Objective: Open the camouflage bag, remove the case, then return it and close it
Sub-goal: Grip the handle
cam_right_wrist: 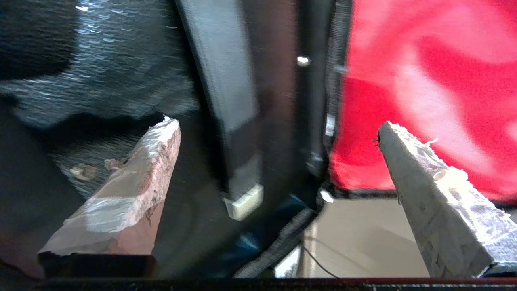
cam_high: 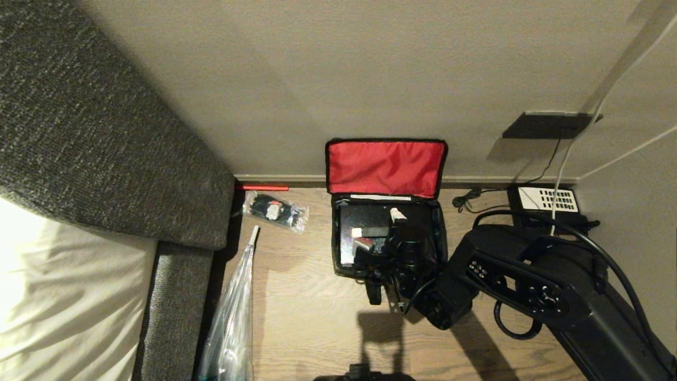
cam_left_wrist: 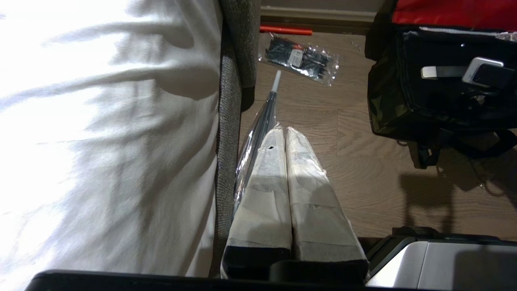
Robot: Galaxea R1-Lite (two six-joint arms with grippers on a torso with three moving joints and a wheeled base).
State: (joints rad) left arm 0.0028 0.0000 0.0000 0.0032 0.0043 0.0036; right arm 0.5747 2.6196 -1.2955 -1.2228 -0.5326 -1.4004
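The camouflage bag point(cam_high: 335, 248) stands open on the wood floor against the wall, its red lid lining point(cam_high: 386, 166) upright. Inside lies the flat black case point(cam_high: 350, 241) with small white labels. My right gripper point(cam_high: 382, 230) hangs over the bag's right half, open wide with nothing between its fingers. In the right wrist view the right gripper point(cam_right_wrist: 276, 123) spans the case point(cam_right_wrist: 238, 121), with the red lining point(cam_right_wrist: 424, 81) behind one finger. My left gripper point(cam_left_wrist: 284, 133) is shut and empty, parked low beside the bed, left of the bag point(cam_left_wrist: 387, 109).
A clear packet of cable ties point(cam_high: 275, 211) and a plastic-wrapped umbrella point(cam_high: 232, 317) lie left of the bag. A black telephone point(cam_high: 545, 203) with cords sits to its right. A grey bed frame point(cam_high: 174, 211) with white sheets fills the left side.
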